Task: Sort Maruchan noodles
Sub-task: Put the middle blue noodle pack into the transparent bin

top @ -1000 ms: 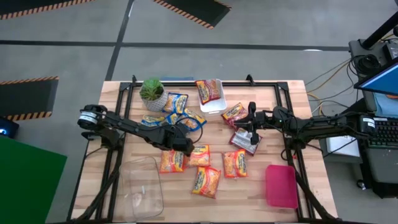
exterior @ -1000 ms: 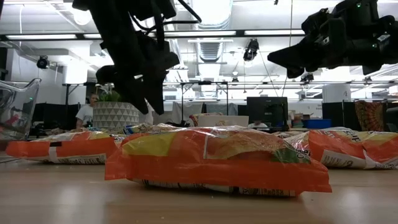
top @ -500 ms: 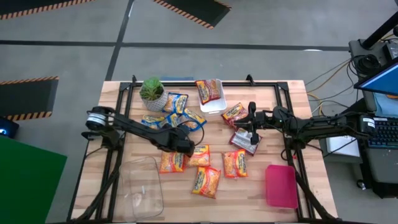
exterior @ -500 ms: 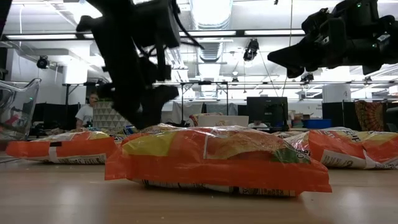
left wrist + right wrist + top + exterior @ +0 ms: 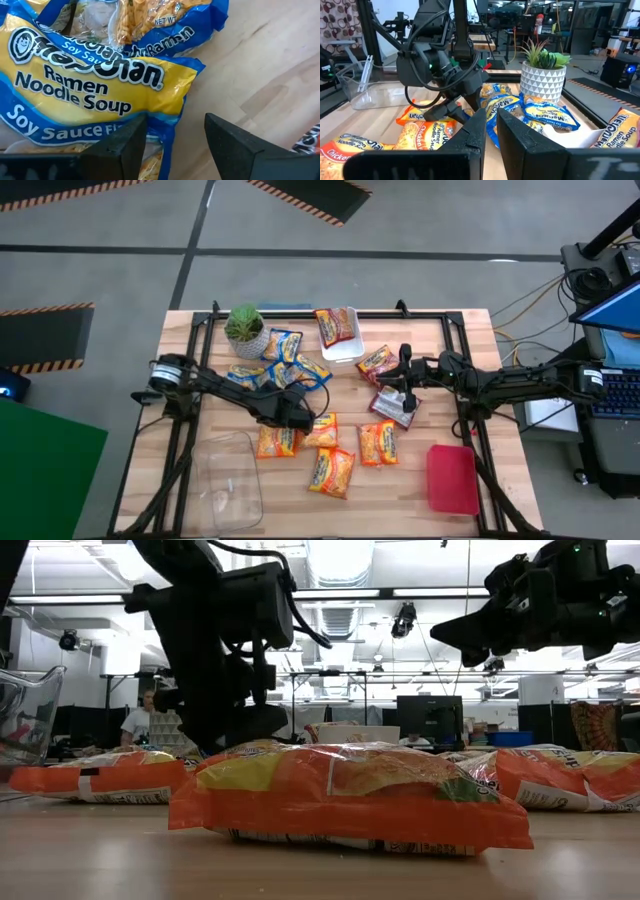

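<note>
Maruchan noodle packets lie flat across the table: blue-and-yellow ones near the plant, orange ones toward the near edge, and red ones at the right. My left gripper is open and slants down, low over a blue-and-yellow soy sauce packet. That packet's edge lies between the fingers. My right gripper is shut on nothing and points level above the red packet. My left gripper stands astride the edge of the blue-and-yellow packet, coming at it slanting down from above. One finger overlaps the packet in the wrist view. I cannot tell whether it touches. The packet lies flat on the table.
A potted plant stands at the far left. A white tray at the far middle holds a packet. A clear container sits near left and a red bin near right. Black rails run along the table's sides.
My left gripper has come down from well above the packets to just over them, tipping a little more downward. The packets have stayed where they were.
</note>
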`<action>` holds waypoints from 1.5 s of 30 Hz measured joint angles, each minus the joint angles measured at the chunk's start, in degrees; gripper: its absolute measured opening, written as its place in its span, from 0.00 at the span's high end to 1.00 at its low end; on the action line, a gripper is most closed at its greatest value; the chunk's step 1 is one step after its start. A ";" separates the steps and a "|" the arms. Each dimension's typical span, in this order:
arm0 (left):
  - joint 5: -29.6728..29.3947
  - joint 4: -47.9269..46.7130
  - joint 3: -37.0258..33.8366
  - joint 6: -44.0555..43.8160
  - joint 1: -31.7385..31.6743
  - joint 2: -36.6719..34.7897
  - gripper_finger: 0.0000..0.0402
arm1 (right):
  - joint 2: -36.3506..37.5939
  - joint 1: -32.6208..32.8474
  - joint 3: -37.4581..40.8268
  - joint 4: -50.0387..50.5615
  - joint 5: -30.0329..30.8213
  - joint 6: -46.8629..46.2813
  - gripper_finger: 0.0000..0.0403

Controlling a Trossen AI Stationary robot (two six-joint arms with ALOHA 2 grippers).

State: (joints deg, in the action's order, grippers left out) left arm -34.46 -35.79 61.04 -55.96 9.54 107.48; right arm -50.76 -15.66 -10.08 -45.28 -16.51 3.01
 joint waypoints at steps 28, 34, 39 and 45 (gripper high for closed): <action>2.00 -0.32 1.16 9.34 2.29 -7.88 1.00 | 0.00 0.00 -0.01 0.02 -0.01 -0.01 0.92; 2.64 -0.15 1.18 18.60 3.85 -15.97 1.00 | 0.00 0.00 0.01 0.02 -0.01 -0.01 0.92; 7.32 2.05 1.18 26.03 5.89 -21.15 1.00 | 0.00 0.00 0.01 0.04 -0.02 -0.01 0.92; 11.88 6.07 1.18 29.67 8.14 -25.65 1.00 | 0.00 0.00 0.01 0.02 0.00 -0.01 0.92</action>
State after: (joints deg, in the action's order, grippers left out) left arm -22.57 -29.72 62.22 -26.29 17.68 81.83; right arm -50.76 -15.66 -10.07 -45.25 -16.51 3.01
